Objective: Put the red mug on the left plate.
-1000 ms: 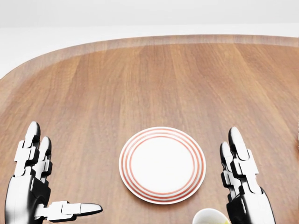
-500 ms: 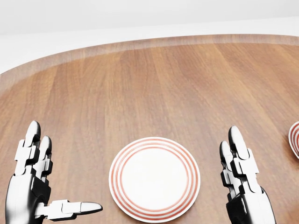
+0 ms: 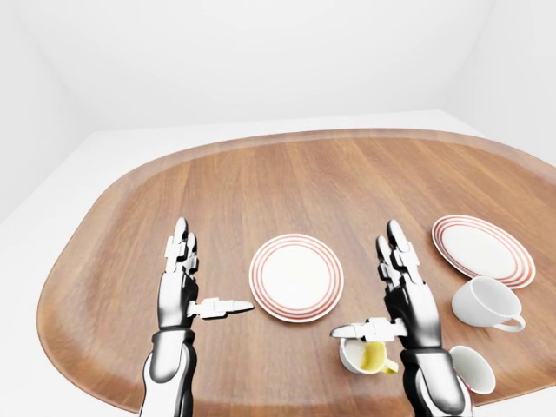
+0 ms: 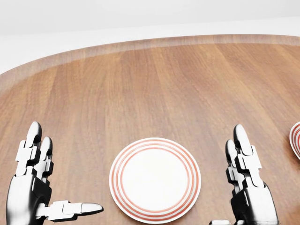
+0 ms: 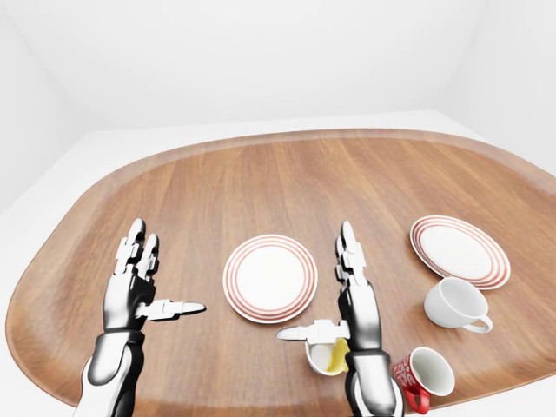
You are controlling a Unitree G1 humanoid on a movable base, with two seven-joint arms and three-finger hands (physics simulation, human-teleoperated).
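**Inspector:** Head view first. What do you show?

**Robot:** My left hand [image 4: 35, 187] is raised at lower left, fingers spread, thumb pointing right, holding nothing. My right hand [image 4: 248, 180] stands at lower right, fingers extended upward, equally empty. Between them lies the left plate [image 4: 155, 180], white with red rings, bare, on the wooden table [image 4: 150, 89]. The red mug does not appear in this view.

**Inspector:** Left-eye view?

**Robot:** A yellow mug [image 3: 368, 356] lies tipped just under my right thumb; I cannot tell whether it touches. A white mug [image 3: 486, 303] lies on its side beside the right plate [image 3: 483, 249]. At the bottom right another mug shows only its white inside.

**Inspector:** Right-eye view?

**Robot:** The red mug [image 5: 421, 376] lies on its side at the bottom edge, just right of my right forearm, mouth facing up and right, handle downward. It is well apart from the left plate, near the table's lower rim. Neither hand touches it.
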